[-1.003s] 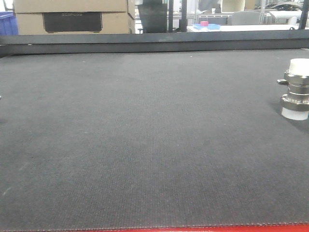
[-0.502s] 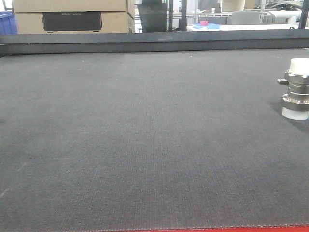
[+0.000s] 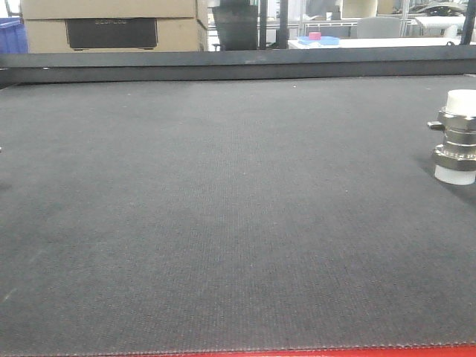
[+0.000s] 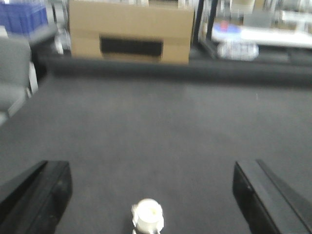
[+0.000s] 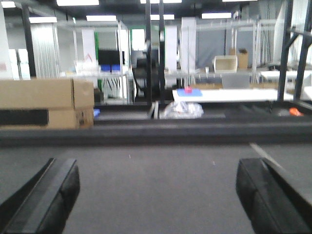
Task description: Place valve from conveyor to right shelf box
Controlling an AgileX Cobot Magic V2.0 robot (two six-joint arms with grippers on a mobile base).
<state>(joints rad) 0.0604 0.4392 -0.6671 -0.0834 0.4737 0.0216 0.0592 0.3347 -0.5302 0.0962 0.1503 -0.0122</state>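
The valve (image 3: 456,137), silver with white caps, stands upright on the dark grey conveyor belt (image 3: 223,208) at the right edge of the front view. In the blurred left wrist view a white-capped valve (image 4: 147,218) stands on the belt (image 4: 161,126) at the bottom centre. It lies between the wide-apart fingers of my open left gripper (image 4: 150,170) and touches neither. I cannot tell whether it is the same valve. My right gripper (image 5: 157,170) is open and empty, low over the belt (image 5: 156,195). The right shelf is out of view.
A dark rail (image 3: 238,65) bounds the belt's far side, with cardboard boxes (image 3: 111,26) behind it at the left. The red frame edge (image 3: 312,353) shows at the belt's near side. A white table (image 5: 229,95) and racks stand beyond.
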